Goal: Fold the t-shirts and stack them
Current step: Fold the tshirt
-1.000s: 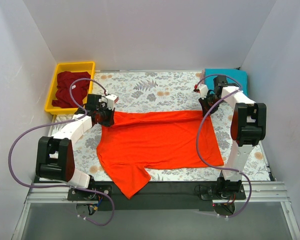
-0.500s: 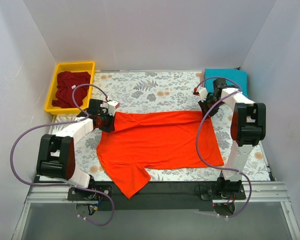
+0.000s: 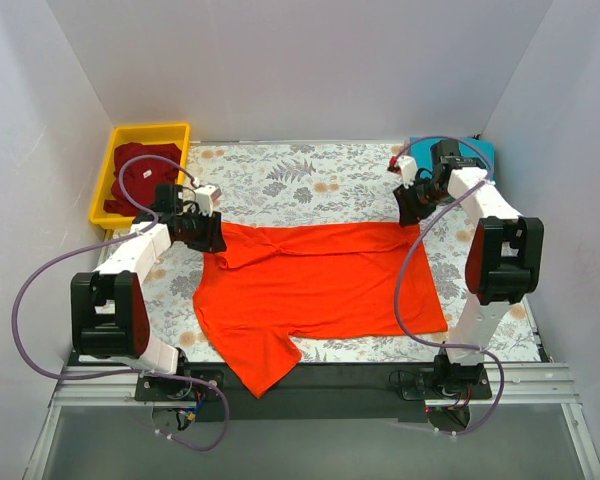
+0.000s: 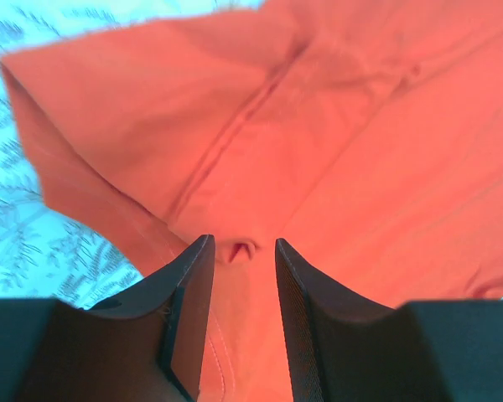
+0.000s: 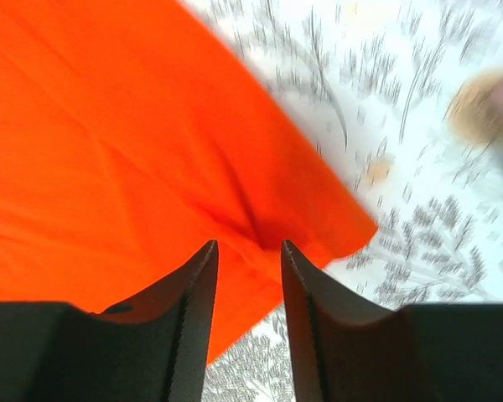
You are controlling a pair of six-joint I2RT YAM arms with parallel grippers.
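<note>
Left fingers (image 4: 189, 310) and right fingers (image 5: 193, 318), both part open and empty, are above the far corners of the orange-red t-shirt (image 3: 320, 285), which lies released on the table (image 3: 310, 180).

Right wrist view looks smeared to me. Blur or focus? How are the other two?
Right wrist: the floral table cloth is streaked, worst at the right edge, probably motion blur; the orange-red t-shirt is soft too. Left wrist: soft all over, the shirt's seam fuzzy, the cloth tinted pale cyan. Top external: sharp, evenly lit, faint shadows, no glare.
</note>
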